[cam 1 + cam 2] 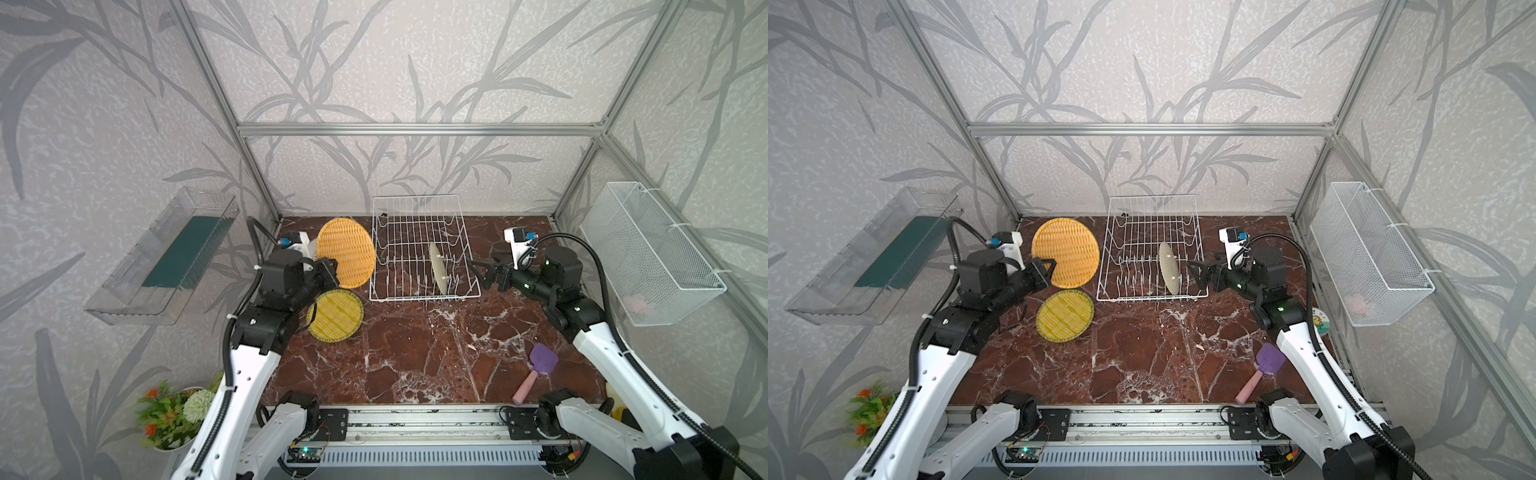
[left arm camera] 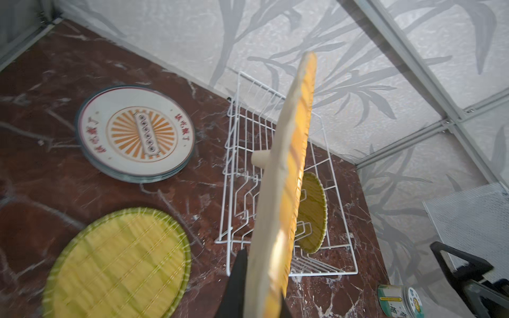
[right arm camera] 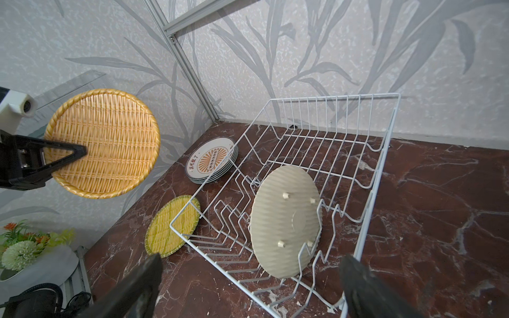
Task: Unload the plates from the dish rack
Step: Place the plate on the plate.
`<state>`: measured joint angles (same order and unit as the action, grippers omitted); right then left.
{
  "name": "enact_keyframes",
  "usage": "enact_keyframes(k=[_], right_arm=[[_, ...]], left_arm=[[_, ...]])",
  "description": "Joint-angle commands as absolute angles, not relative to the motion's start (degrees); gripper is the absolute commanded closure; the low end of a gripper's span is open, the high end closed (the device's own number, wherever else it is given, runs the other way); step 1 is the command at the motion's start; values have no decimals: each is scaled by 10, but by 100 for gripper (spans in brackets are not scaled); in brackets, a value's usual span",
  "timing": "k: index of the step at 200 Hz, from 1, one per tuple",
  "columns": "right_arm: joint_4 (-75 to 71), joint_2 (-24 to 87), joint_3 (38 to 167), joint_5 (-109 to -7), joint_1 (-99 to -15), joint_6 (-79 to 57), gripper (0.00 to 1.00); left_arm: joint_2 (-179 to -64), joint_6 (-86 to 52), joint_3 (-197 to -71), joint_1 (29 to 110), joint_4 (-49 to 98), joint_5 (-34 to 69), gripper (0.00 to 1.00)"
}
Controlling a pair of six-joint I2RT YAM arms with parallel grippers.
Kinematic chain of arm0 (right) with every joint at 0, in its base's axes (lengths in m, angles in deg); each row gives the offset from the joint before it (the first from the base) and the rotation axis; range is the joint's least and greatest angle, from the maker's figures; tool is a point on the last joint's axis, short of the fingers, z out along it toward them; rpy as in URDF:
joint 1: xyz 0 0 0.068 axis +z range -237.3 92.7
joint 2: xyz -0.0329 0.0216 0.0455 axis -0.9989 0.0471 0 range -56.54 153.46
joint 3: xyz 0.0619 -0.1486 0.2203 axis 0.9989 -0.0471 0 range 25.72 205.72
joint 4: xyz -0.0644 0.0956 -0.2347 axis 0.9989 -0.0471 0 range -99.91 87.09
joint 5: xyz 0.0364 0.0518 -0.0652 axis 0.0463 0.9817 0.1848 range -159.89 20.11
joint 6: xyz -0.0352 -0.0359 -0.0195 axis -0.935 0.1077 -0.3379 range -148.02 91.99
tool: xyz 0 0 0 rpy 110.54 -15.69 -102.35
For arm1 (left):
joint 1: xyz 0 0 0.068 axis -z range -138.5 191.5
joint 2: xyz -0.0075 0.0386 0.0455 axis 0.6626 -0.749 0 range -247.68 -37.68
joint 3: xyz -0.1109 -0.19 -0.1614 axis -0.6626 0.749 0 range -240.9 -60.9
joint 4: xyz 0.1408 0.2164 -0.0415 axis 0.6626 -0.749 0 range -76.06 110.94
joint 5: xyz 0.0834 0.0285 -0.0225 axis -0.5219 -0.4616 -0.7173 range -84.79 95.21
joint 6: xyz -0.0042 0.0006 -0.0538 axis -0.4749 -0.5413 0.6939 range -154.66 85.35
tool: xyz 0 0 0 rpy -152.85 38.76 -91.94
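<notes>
Beige-backed plate (image 1: 439,268), last one racked, stands on edge at the dish rack's (image 1: 415,198) five o'clock corner, rim running twelve to six. Right pincer (image 1: 478,275) gapes wide at its three o'clock, nearer; left pincer (image 1: 331,266) clamps an orange plate (image 1: 347,251) aloft.

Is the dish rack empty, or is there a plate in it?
Not empty. One pale woven plate stands on edge between the tines of the dish rack; the other slots hold nothing.
</notes>
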<state>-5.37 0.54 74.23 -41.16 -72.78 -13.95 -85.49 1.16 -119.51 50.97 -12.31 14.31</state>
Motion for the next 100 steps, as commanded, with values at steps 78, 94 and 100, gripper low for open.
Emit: enact_keyframes(k=[78,94,100], right_arm=[[-68,-12,741,-397,-724,-147,1],[-73,-7,746,-396,-723,-147,1],[-73,-6,748,-396,-723,-148,1]], left_arm=[[-755,87,-1052,428,-210,93,100],[-752,90,-1020,414,-187,110,100],[-754,95,-1008,407,-177,119,100]])
